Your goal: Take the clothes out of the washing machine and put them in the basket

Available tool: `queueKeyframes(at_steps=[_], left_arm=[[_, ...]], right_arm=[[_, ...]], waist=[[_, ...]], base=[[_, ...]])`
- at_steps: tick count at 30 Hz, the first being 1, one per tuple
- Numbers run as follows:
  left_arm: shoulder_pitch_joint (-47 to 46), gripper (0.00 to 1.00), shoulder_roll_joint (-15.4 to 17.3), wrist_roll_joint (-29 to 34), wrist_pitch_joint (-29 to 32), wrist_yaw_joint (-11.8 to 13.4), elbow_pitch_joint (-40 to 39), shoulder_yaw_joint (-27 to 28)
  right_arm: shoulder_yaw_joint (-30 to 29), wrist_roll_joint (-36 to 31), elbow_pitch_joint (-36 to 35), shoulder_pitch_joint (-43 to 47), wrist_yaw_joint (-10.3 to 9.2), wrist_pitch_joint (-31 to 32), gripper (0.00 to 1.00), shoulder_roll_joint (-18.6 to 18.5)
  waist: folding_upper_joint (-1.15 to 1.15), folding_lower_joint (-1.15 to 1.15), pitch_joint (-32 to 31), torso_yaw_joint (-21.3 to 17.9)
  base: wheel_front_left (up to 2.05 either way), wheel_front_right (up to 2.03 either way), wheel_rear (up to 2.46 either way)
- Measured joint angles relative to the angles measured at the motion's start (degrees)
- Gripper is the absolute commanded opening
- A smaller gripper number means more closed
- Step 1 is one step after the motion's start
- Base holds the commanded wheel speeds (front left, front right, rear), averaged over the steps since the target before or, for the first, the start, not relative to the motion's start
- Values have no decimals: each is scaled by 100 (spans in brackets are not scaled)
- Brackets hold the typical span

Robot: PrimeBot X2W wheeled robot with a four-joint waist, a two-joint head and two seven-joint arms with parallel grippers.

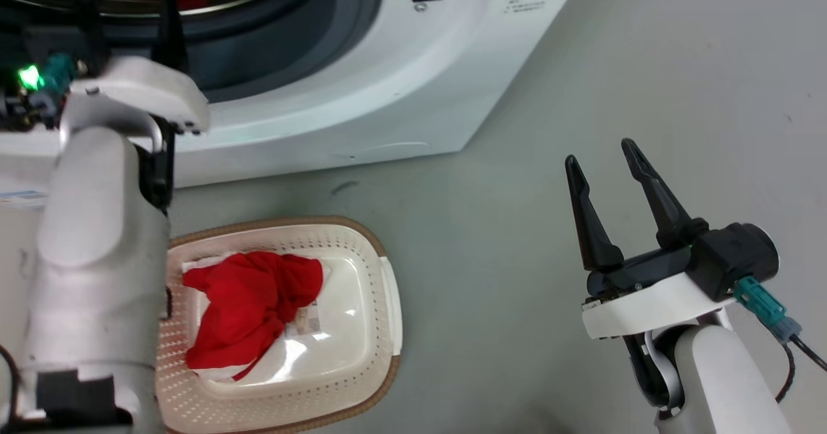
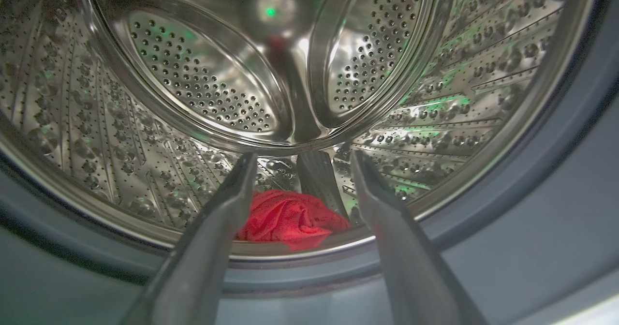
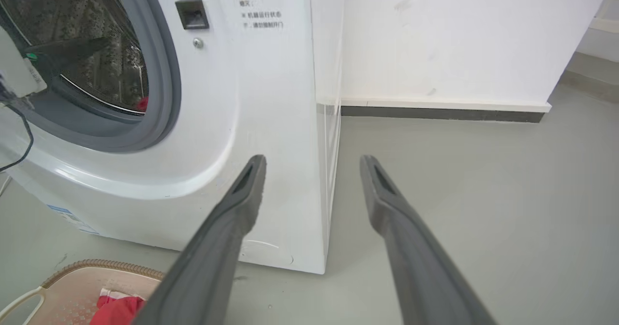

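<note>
Left gripper (image 2: 303,156) — fingers apart, empty, reaching into washing machine (image 1: 387,98) drum (image 2: 203,83) towards red clothes (image 2: 290,218) at front lip. Right gripper (image 1: 599,152) — spread, empty, over floor (image 1: 491,279). More red clothes in basket (image 1: 378,318). Panel lettering (image 3: 261,6) too small to read.

The fabric garment (image 1: 252,305) is bright red; the perforated plastic basket (image 1: 381,305) cream-white, its woven-look rim (image 1: 310,219) brown; the front-loading washing machine (image 1: 387,79) white, its porthole rim (image 3: 169,73) grey.
</note>
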Motion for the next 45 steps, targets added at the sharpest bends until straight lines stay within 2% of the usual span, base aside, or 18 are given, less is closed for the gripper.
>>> queueKeyframes(at_steps=[5,13,19,25,37,42,43,44,45], left_arm=[[-887,100,371,101,271,-56,781,-85],[-2142,100,966,315,1107,-177,1785,-289],[-2887,100,1298,481,1940,-310,2298,-521],[-3548,100,1658,601,3018,-412,2677,-775],[-4260,100,1984,472,5161,-491,3148,-1305],[-4350,100,2116,326,5635,-490,3138,-1388],[-4350,40,2146,302,5681,-490,3122,-1383],[-4345,0,2169,272,5695,-490,3097,-1380],[-4324,0,2184,237,5706,-485,3072,-1350]], right_arm=[[113,158,114,-154,0,-97,100,-2],[410,456,261,-355,0,-174,100,-2],[554,630,171,-469,0,-187,100,-3],[720,814,60,-499,0,-188,100,-2],[935,973,4,-500,0,-188,100,-2],[1006,1018,-8,-501,0,-188,100,-2],[1014,1031,-9,-501,0,-188,100,-2],[1016,1048,-9,-501,0,-188,100,-2],[1017,1057,-9,-502,0,-188,100,-2]], waist=[[0,0,323,-239],[0,1,762,-655],[0,1,1072,-944],[0,1,1345,-1233],[0,1,1664,-1592],[0,1,1694,-1666],[0,1,1698,-1677],[0,0,1701,-1683],[0,1,1700,-1686]], base=[[0,0,0],[0,0,0],[0,0,0],[0,0,0],[0,0,0],[0,0,0],[0,0,0],[0,0,0],[0,0,0]])
